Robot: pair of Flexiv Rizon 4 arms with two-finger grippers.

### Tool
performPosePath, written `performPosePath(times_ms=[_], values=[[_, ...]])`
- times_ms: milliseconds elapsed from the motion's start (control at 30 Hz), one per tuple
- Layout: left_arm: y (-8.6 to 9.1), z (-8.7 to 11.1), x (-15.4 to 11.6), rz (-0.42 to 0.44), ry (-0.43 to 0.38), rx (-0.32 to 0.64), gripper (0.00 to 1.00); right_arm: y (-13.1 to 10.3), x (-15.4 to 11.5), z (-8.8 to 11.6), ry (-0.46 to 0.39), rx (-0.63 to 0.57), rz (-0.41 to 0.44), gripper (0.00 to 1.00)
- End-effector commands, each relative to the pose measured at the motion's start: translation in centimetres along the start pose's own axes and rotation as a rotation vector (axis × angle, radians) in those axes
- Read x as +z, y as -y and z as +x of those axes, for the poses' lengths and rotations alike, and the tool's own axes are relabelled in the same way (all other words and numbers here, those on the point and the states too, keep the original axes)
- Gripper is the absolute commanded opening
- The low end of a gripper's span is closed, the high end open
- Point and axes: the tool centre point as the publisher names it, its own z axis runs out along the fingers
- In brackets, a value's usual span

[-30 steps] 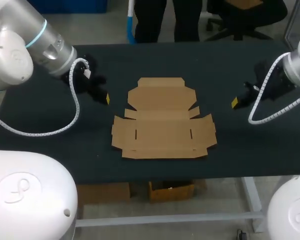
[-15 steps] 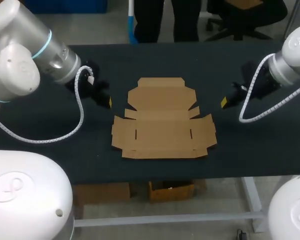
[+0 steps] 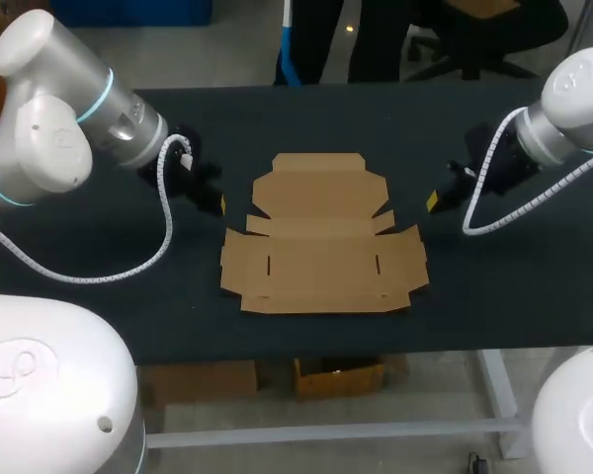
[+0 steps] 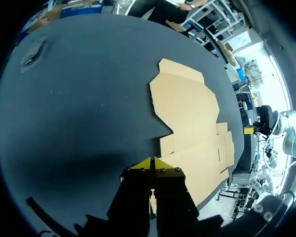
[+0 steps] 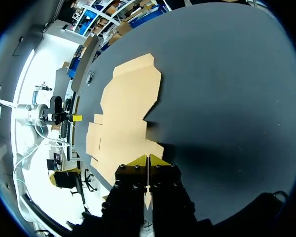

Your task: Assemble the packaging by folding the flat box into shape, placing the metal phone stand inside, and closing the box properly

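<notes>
Dark matte table [image 3: 504,296], plain black-grey top with straight front edge, evenly lit from above, with soft darker shadow patches on its surface.

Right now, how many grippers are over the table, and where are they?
2. The left gripper is left of the flat box, the right gripper right of it; both shut, neither touching it.

No legible text, label, number or sign anywhere.

Even overhead light, with soft dark shadows on the table [image 3: 494,296] in both wrist views.
</notes>
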Motion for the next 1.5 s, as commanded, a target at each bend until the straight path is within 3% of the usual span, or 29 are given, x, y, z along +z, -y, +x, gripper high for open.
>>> performPosePath(times_ms=[33,233,833,1133,1500], values=[[0.1,0.1,0.0,-0.002,0.004,-0.001,0.00,-0.1,-0.1,-0.1,-0.005,0.000,0.005,0.00],[0.1,0.1,0.0,-0.002,0.004,-0.001,0.00,-0.1,-0.1,-0.1,-0.005,0.000,0.005,0.00],[0.6,0.4,3.1,0.027,0.000,0.006,0.00,-1.8,3.3,-0.4,0.000,-0.008,0.025,0.00],[1.4,0.5,4.1,-0.005,0.005,0.052,0.00,-1.7,4.4,-0.9,-0.029,-0.005,0.025,0.00],[1.2,-0.2,5.2,-0.017,-0.007,0.060,0.00,-1.5,5.2,-0.8,-0.032,0.007,0.020,0.00]])
